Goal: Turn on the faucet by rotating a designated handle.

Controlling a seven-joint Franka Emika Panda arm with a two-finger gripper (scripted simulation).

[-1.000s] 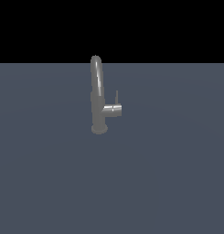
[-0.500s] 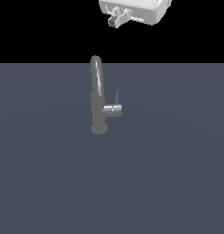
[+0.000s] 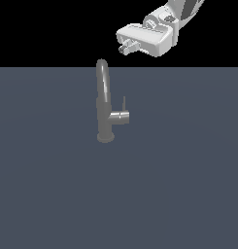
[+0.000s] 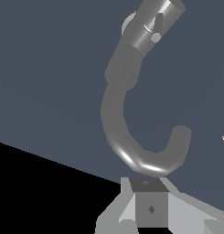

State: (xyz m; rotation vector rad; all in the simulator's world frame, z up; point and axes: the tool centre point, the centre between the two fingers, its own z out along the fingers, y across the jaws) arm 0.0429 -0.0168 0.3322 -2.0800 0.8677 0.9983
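The grey metallic faucet (image 3: 104, 101) stands upright on its round base on the dark floor, with its arched spout on top. A short side stub (image 3: 121, 116) points to the exterior view's right. The thin handle (image 3: 124, 103) rises from the stub's end. My gripper (image 3: 124, 48) hangs above and to the right of the spout, fingers pointing toward the exterior view's left, and touches nothing. Its fingers look pressed together and empty. In the wrist view the gripper (image 4: 148, 183) sits just over the spout's arch (image 4: 131, 153), with the stub and handle (image 4: 157, 23) farther off.
A flat dark grey floor (image 3: 188, 185) spreads around the faucet. Nothing else stands on it. The white arm (image 3: 174, 14) comes in from the exterior view's top right.
The gripper was out of view a second ago. It entered from the top and has come down toward the faucet's spout. The faucet and handle have not moved.
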